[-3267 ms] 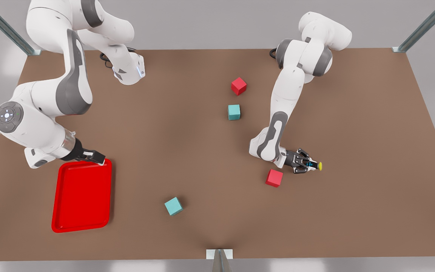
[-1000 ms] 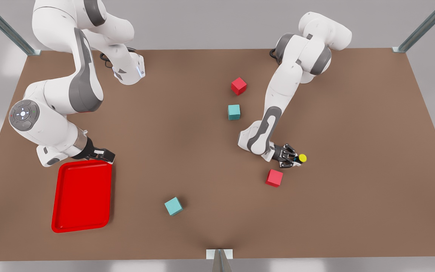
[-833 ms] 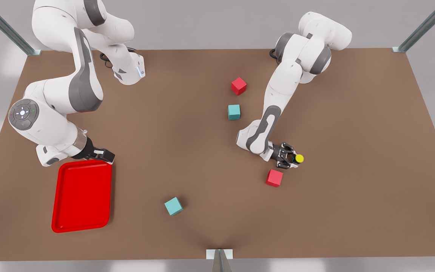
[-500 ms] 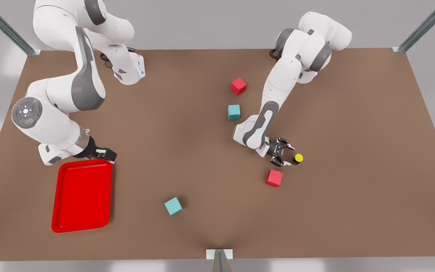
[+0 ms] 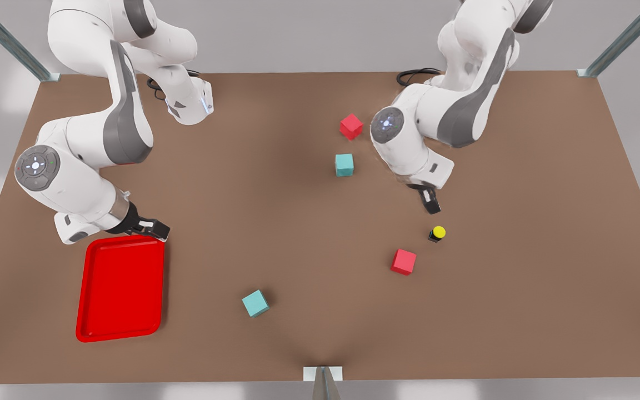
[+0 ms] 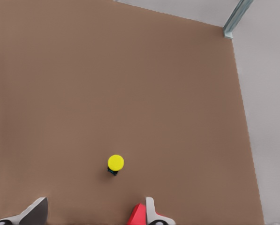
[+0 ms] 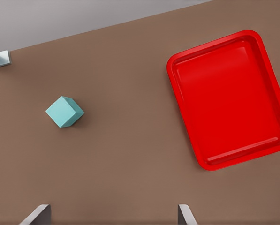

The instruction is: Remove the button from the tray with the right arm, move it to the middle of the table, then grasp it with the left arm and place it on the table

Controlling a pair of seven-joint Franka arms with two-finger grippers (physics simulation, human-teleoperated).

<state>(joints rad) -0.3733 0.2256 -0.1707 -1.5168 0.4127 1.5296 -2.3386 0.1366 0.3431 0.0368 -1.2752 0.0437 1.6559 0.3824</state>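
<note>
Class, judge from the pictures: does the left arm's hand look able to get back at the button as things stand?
Probably yes. The left hand hangs open near the button, which stands alone on the table; the nearest red cube sits apart from it, so the way down looks free.

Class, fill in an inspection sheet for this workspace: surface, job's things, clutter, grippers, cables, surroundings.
Surface: brown table, flat.
Job's things: button upright on the table, held by nothing; red tray with nothing in it.
Clutter: two red cubes, two teal cubes, all apart.
Grippers: left gripper open, above the button; right gripper open, waiting at the tray's far rim.
Cables: black loops at both arm bases.
Surroundings: grey walls, metal frame posts.
</note>
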